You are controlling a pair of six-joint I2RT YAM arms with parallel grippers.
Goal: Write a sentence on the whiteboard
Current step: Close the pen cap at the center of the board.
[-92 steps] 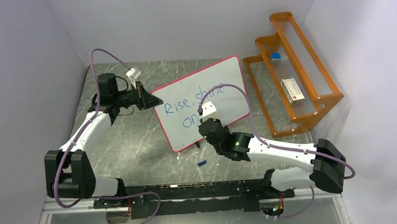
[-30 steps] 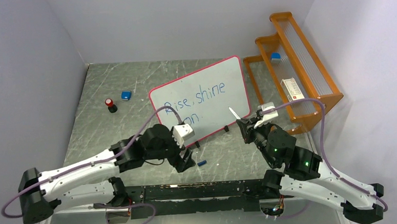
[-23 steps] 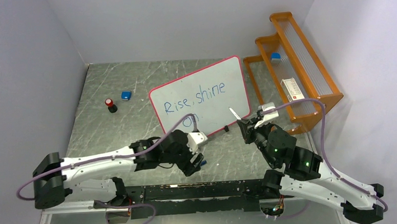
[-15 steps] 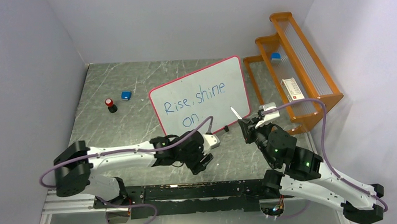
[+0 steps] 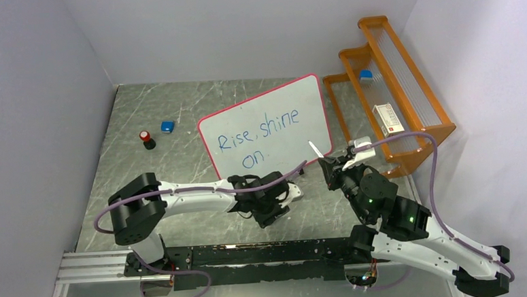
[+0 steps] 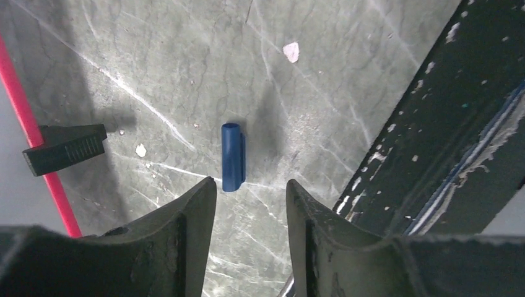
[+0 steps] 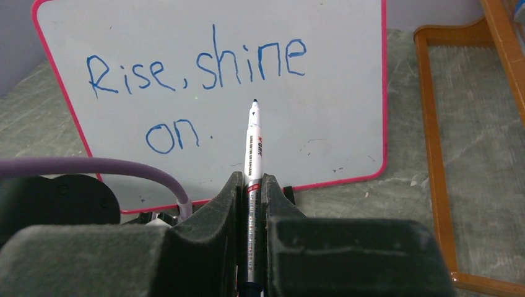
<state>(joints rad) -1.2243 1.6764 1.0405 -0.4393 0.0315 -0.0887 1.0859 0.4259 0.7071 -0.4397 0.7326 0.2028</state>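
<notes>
The whiteboard, white with a pink-red frame, stands on the table and also fills the right wrist view. The sentence reads "Rise, shine on." in blue on two lines. My right gripper is shut on a white marker, uncapped, its tip pointing at the board without touching it. My left gripper is open and low over the table in front of the board. A small blue marker cap lies just ahead of its fingertips, untouched.
An orange rack stands at the right with a white box and a blue item on it. A red-capped black object and a small blue block lie at the back left. A black rail runs along the near edge.
My left arm left the board's left edge and swung to the near front, lowering over the blue cap. My right arm pulled back from the board with the marker.
</notes>
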